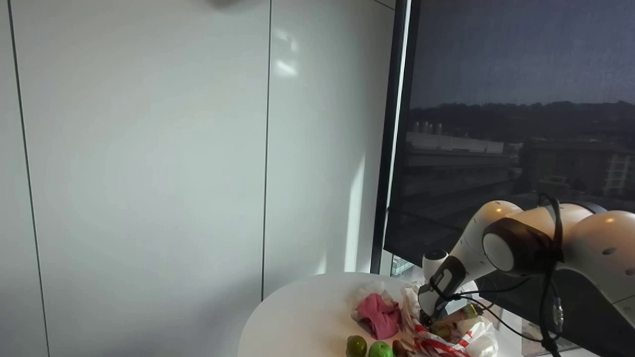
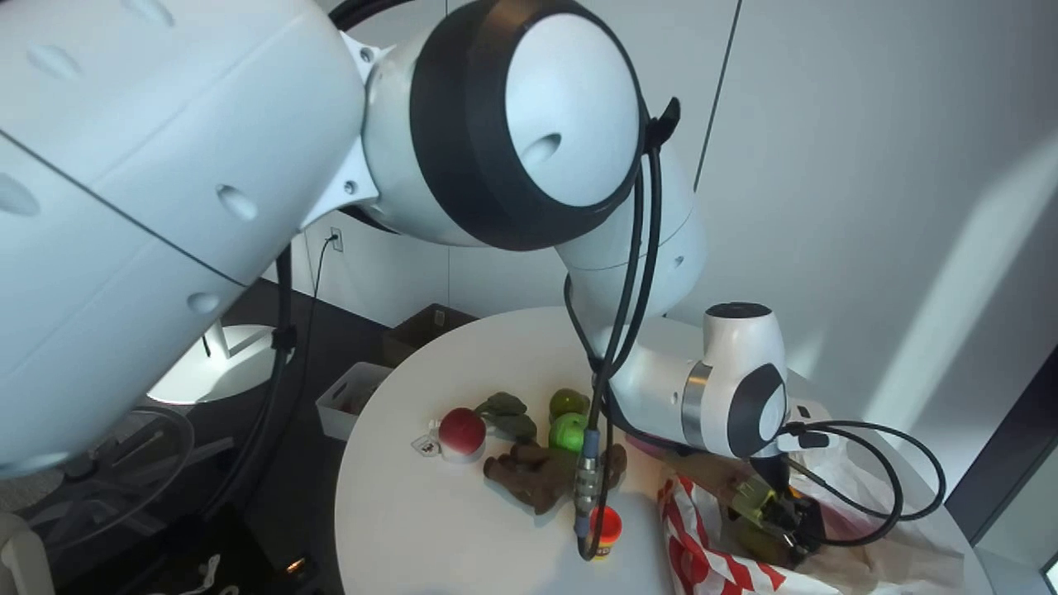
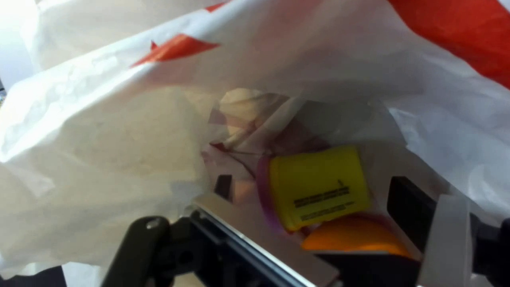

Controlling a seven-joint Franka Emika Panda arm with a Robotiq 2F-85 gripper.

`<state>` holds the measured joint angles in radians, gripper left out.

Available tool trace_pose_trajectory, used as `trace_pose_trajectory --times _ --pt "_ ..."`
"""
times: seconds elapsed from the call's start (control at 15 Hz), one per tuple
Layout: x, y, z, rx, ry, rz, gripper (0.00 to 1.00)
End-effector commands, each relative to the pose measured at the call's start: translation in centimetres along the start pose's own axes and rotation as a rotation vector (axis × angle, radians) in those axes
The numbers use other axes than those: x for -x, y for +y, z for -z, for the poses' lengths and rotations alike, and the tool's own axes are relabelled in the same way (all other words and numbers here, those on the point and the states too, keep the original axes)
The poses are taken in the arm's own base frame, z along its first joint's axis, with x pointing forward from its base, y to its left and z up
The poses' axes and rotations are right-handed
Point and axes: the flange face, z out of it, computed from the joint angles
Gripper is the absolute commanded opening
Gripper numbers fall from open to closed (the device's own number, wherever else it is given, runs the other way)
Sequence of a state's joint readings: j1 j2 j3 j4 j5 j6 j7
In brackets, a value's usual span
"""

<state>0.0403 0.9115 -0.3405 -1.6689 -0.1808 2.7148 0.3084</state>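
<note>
My gripper (image 3: pixel 317 199) is open inside a white paper bag with red stripes (image 3: pixel 119 139). A yellow tub with a purple lid (image 3: pixel 318 187) lies on its side in the bag, between and beyond the fingertips. A rounded orange thing (image 3: pixel 354 235) lies against the tub, partly hidden by the gripper. I see no clear contact between the fingers and the tub. In both exterior views the gripper (image 2: pixel 793 516) points down into the bag, which lies on the round white table (image 2: pixel 397 496). The bag's wall and the arm hide part of the gripper there.
A pink cloth (image 1: pixel 379 317) lies beside the bag. Green fruits (image 2: pixel 569 431), a red ball-shaped thing (image 2: pixel 462 431), a brown lumpy thing (image 2: pixel 529 479) and a red-lidded tub (image 2: pixel 606 529) are on the table. Wall panels and a window stand behind; cables hang from the arm.
</note>
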Motion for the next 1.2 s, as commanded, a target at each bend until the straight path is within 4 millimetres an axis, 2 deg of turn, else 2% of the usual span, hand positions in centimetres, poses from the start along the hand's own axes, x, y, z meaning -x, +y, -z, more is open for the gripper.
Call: trace_pose_trajectory --times 0.0,0.07,0.13,0.33,0.4,0.6,0.87,1.13 --pt "-1.6 0.4 -0.8 -0.021 0.021 0.015 0.75" --pt "-1.7 0.5 -0.9 -0.026 0.018 0.018 0.74" --pt "-1.8 0.6 -1.0 -0.027 0.022 0.017 0.68" --pt "-2.1 0.9 -1.2 -0.031 0.025 0.015 0.42" --pt "-2.2 1.0 -1.0 -0.033 0.019 0.014 0.37" --pt "-2.6 1.6 0.5 -0.014 0.016 -0.004 0.36" --pt "-3.2 3.1 4.3 0.008 0.003 -0.022 0.36" --pt "-2.7 4.5 8.6 -0.004 -0.068 0.005 0.36"
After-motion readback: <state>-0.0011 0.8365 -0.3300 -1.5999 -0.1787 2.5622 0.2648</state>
